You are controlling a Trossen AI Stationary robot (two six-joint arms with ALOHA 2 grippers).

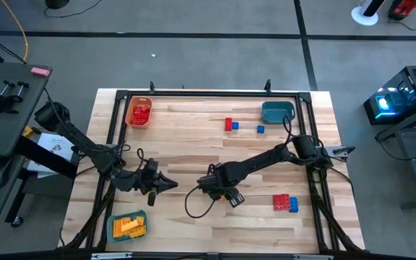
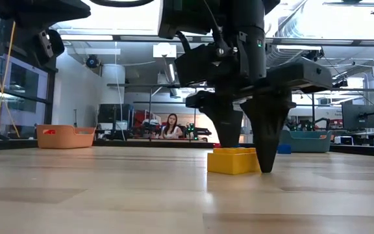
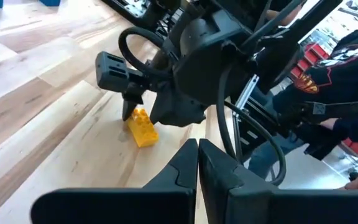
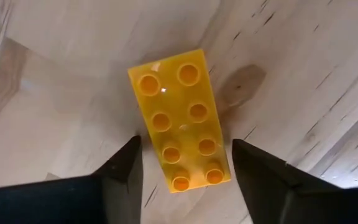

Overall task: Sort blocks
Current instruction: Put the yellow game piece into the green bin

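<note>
- Right gripper (image 4: pixel 182 165) straddles a yellow studded plastic brick (image 4: pixel 180 118) lying mid-table, fingers spread and not yet clamped.
- Left gripper (image 1: pixel 170 185) waits nearby, clenched on nothing.
- Loose red and blue bricks (image 1: pixel 284 203) remain unsorted; the orange tray (image 1: pixel 130 115) holds reds.

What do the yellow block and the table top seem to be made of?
The yellow block looks like moulded plastic with a smooth, slightly glossy finish: its studs are even and small highlights shine on top. The table top looks like light wood in joined planks, with visible grain, stripes of different tone and a dull sheen; whether it is solid wood or veneer cannot be told.
</note>
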